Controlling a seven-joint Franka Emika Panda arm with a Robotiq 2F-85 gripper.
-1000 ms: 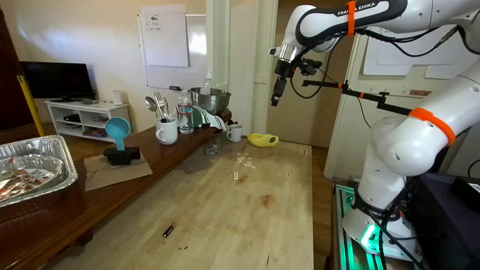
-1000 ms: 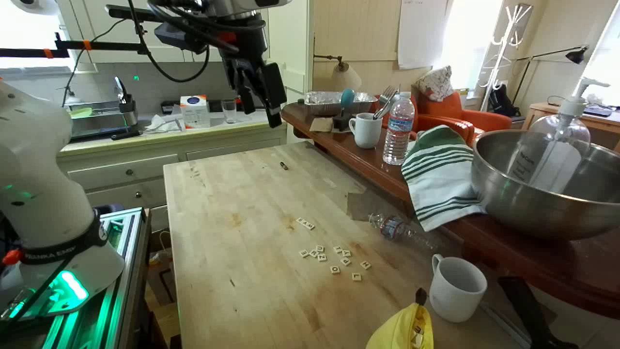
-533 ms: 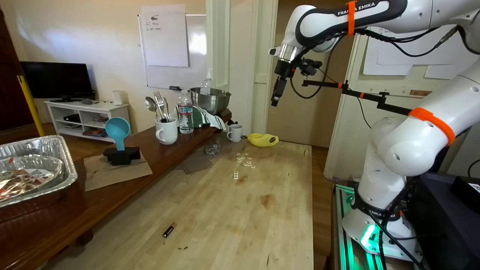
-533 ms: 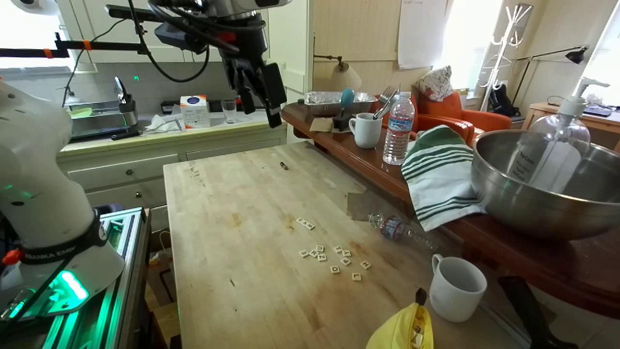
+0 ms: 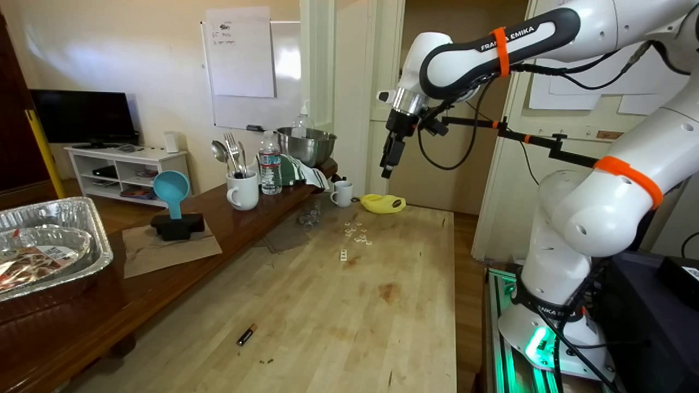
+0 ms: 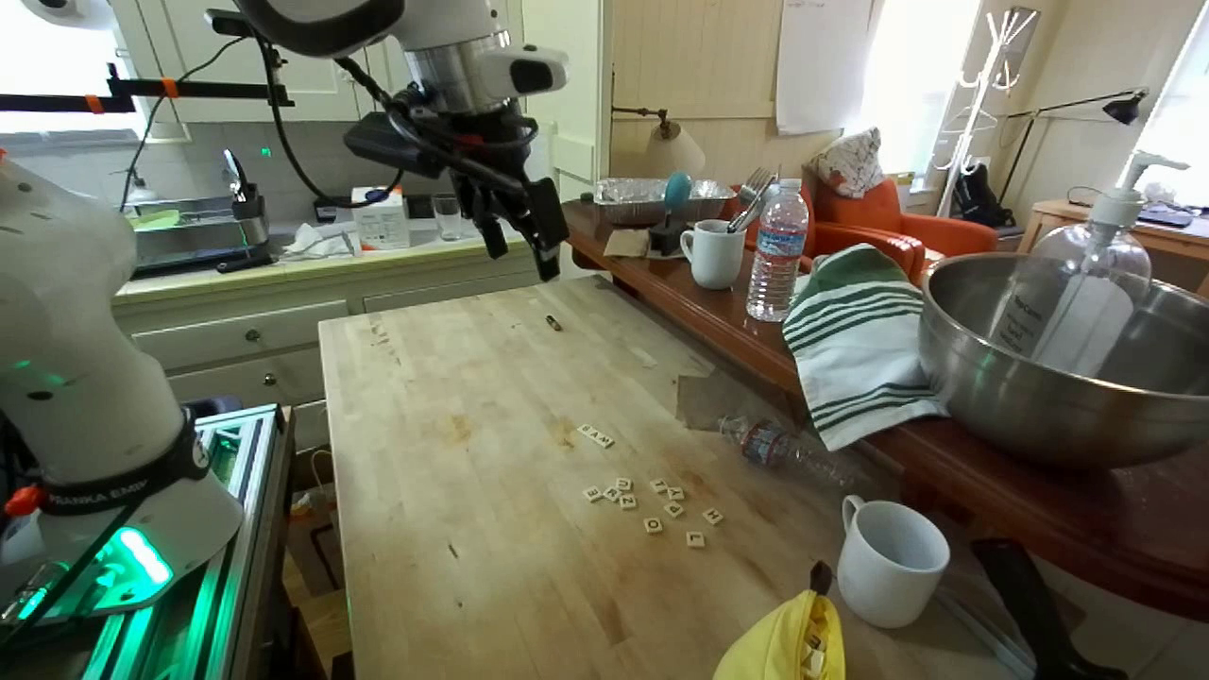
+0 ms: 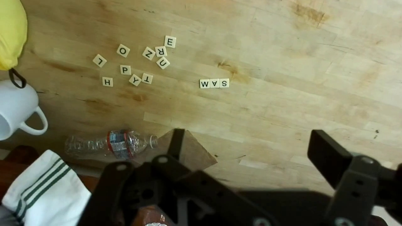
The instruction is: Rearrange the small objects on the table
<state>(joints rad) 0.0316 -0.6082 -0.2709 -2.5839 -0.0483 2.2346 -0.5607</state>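
The table (image 5: pixel 404 327) has a pale wooden plank top. A row of three letter tiles (image 7: pixel 214 83), S, A and M, lies side by side on it; the row also shows in both exterior views (image 5: pixel 343 255) (image 6: pixel 596 435). Several loose letter tiles (image 7: pixel 125 69) lie scattered beside the row, also in an exterior view (image 6: pixel 627 502). A small battery (image 5: pixel 247 334) lies at the table's other end, also in an exterior view (image 6: pixel 553 323). My gripper (image 7: pixel 247 133) is open and empty, high above the table; it shows in both exterior views (image 5: pixel 386 172) (image 6: pixel 521 262).
A yellow banana-shaped pouch (image 6: pixel 779 647) holding tiles and a white mug (image 6: pixel 893 562) stand past the loose tiles. A clear bottle (image 7: pixel 117 144) lies by brown cardboard (image 7: pixel 194 150). A raised dark wooden counter (image 5: pixel 218 234) with a cutlery mug (image 5: pixel 243 191) borders one side.
In the last half second the arm has moved: my gripper has come lower and shifted to the left in an exterior view. The tiles, battery and pouch have not moved.
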